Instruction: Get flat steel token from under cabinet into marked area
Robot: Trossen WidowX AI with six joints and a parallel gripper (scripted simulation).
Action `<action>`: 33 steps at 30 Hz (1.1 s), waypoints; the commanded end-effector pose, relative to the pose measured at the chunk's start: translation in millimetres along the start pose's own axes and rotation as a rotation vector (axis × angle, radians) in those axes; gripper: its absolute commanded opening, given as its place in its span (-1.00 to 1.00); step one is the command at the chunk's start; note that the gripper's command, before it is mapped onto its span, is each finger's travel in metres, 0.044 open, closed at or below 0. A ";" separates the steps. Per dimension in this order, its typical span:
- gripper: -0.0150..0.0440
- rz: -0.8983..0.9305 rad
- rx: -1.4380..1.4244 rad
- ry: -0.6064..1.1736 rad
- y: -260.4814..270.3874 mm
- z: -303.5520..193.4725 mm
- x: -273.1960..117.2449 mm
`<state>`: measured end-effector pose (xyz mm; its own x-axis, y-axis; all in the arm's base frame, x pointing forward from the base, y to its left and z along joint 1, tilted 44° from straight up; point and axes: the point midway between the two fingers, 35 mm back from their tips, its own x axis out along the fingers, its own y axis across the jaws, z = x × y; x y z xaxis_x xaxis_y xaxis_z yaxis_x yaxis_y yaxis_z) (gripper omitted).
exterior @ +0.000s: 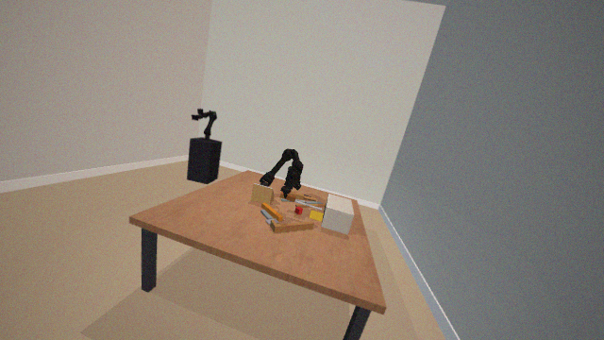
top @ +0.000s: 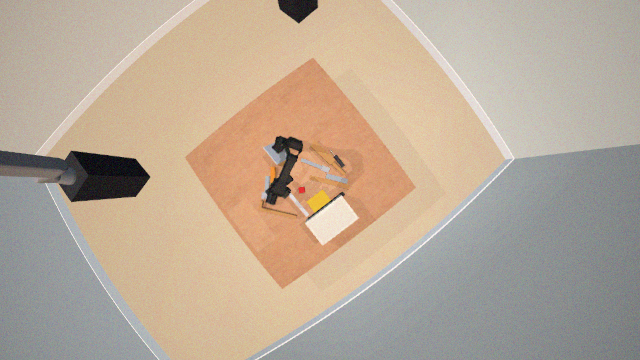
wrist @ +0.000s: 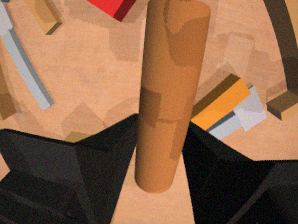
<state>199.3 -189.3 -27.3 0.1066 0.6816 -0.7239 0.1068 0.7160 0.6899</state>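
My gripper point(top: 287, 192) point(exterior: 285, 194) point(wrist: 160, 121) is shut on the wooden handle point(wrist: 172, 70) of a tool. Its long pale shaft point(top: 300, 206) point(exterior: 311, 206) reaches from the gripper toward the cabinet in the top and exterior views and is hidden in the wrist view. The white cabinet point(top: 332, 220) point(exterior: 340, 214) stands on the table. A yellow square point(top: 318, 201) point(exterior: 316, 215), which looks like the marked area, lies in front of it. The steel token cannot be seen, and no vent slots can be made out.
A red cube point(top: 301, 190) point(exterior: 298, 211) point(wrist: 111, 7) lies in front of the yellow square. An orange bar point(top: 273, 174) point(exterior: 272, 212) point(wrist: 222, 104) and a brown angled piece point(top: 281, 211) point(exterior: 293, 228) lie nearby. Grey and wooden tools lie opposite. A tan board point(exterior: 260, 194) stands near the arm.
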 end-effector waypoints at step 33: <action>-0.49 -0.004 -0.014 -0.024 -2.2 5.7 58.5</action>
<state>209.0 -152.6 -68.2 0.1110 0.6775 -0.7271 0.0869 0.7222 0.6862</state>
